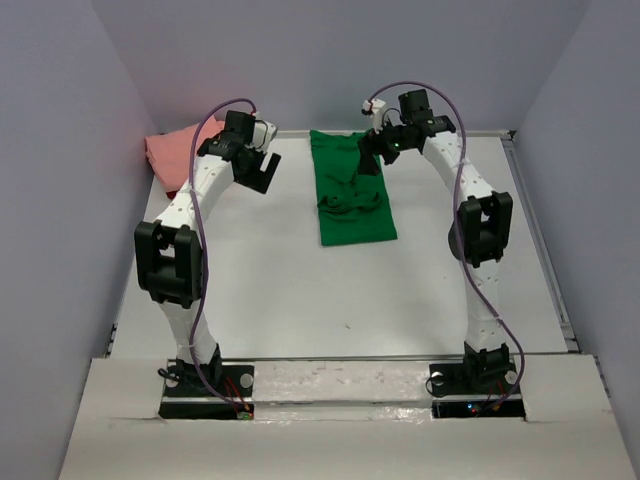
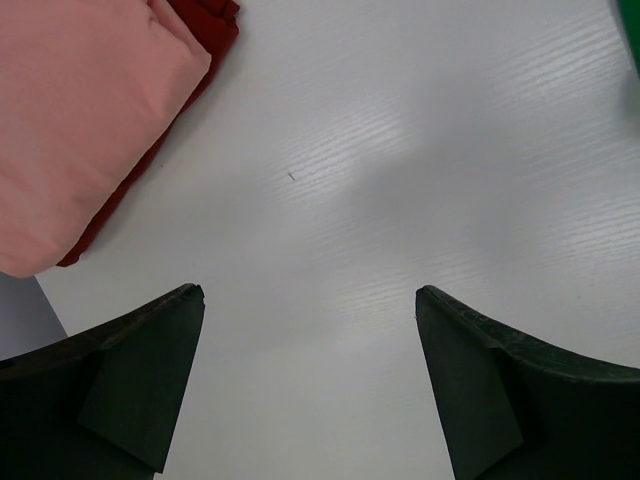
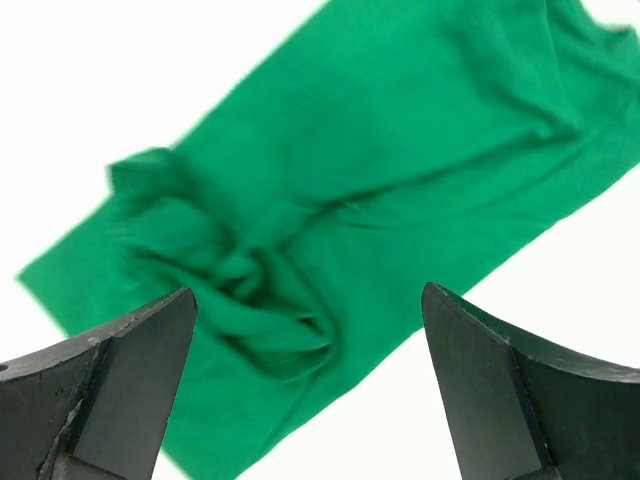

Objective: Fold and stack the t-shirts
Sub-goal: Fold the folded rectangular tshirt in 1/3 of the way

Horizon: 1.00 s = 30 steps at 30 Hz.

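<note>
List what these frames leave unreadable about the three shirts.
- Dark red t-shirt: left wrist view, mostly buried under the pink t-shirt; fold unreadable.
- Pink t-shirt: same view, cut off by the frame's left and top edges.
- Green t-shirt: top view, far right corner hidden behind the right gripper; bunched middle hides its layers.

The pink shirt (image 2: 80, 130) runs off the top and left edges, up and to the left of the left gripper (image 2: 310, 295). The dark red shirt (image 2: 212, 28) lies under it, so only a thin rim shows. Ahead of the right gripper (image 3: 308, 290), the green shirt (image 3: 380, 170) runs off the top right corner, and one end hides behind a finger (image 3: 110, 390). All four fingers are cut off at the bottom edge.
</note>
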Each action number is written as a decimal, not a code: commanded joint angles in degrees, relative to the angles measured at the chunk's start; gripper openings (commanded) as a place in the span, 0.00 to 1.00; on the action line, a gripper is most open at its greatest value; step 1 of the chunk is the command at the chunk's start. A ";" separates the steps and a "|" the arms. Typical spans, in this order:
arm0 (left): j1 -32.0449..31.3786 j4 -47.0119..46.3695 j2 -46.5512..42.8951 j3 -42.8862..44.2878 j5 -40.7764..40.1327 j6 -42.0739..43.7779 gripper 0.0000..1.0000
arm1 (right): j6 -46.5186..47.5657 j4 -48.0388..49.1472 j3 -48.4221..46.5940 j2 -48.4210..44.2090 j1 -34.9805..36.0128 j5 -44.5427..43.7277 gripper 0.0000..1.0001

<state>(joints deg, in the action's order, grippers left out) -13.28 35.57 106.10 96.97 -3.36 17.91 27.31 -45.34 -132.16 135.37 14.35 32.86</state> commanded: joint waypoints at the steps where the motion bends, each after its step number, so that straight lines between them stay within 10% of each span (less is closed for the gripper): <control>1: 0.18 1.08 -1.43 2.00 1.33 0.37 0.99 | -1.03 -7.45 -1.00 -9.24 0.33 10.46 1.00; 18: -0.08 1.87 1.56 4.28 2.83 0.37 0.99 | 12.93 -39.80 -0.55 -0.40 2.96 29.35 1.00; 30: -0.08 2.31 3.23 5.51 2.56 0.63 0.99 | 15.14 -28.49 7.44 -0.64 9.03 17.85 1.00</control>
<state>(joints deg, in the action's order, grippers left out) -13.28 37.15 109.54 99.72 -0.89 17.91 40.77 -75.05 -124.20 138.23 22.44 53.80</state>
